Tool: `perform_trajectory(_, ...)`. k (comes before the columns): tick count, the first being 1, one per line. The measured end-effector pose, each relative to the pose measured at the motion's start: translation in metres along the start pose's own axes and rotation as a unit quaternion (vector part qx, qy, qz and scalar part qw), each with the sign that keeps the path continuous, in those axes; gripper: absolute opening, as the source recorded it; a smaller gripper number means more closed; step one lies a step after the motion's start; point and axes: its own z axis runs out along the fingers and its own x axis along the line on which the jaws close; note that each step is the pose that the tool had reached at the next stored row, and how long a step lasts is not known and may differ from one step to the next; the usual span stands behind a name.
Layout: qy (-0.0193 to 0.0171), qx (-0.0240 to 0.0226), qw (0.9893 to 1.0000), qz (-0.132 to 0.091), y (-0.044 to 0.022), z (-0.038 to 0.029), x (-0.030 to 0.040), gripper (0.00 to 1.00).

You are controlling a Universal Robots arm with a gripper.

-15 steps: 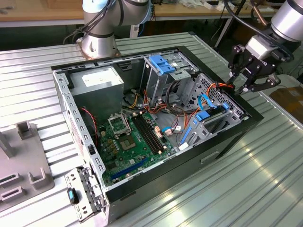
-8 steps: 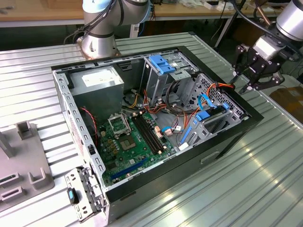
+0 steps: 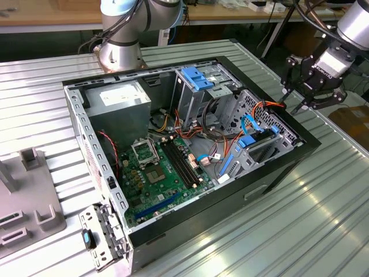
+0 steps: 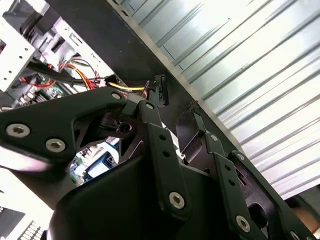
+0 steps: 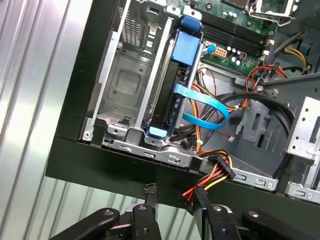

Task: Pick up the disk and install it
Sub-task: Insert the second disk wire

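Your hand point(image 3: 307, 97) hovers empty, fingers point(image 5: 150, 200) apart, just outside the case point(image 3: 277, 167) rim by the drive bay. The disk point(image 5: 172, 95) sits upright in that bay's cage point(image 5: 125, 85).

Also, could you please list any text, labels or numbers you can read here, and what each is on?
None can be read.
White lettering on the gripper body: too small to read.
White sticker on the power supply: print illegible.
Markings on the motherboard: too small to read.
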Motion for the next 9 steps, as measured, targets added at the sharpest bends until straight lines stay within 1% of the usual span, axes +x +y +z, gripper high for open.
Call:
perform_trajectory(1,-0.0007,-0.0015,0.9999,-0.014,-0.0003,0.0,0.0001,0.42)
perform_trajectory(2,-0.0016,-0.0033,0.9996,-0.029,-0.0019,0.0002,0.0008,0.42)
perform_trajectory(4,-0.0018,-0.0038,0.9994,-0.034,-0.0058,0.0003,0.0016,0.42)
perform_trajectory(5,0.0013,-0.0054,0.9994,-0.034,-0.0093,0.0006,0.0009,0.42)
perform_trajectory(7,0.015,-0.0117,0.9992,-0.034,-0.0112,0.0009,-0.0016,0.42)
perform_trajectory(8,0.024,-0.0158,0.999,-0.034,-0.0121,0.0012,-0.0038,0.42)
perform_trajectory(9,0.0277,-0.0174,0.9989,-0.035,-0.0124,0.0014,-0.0046,0.42)
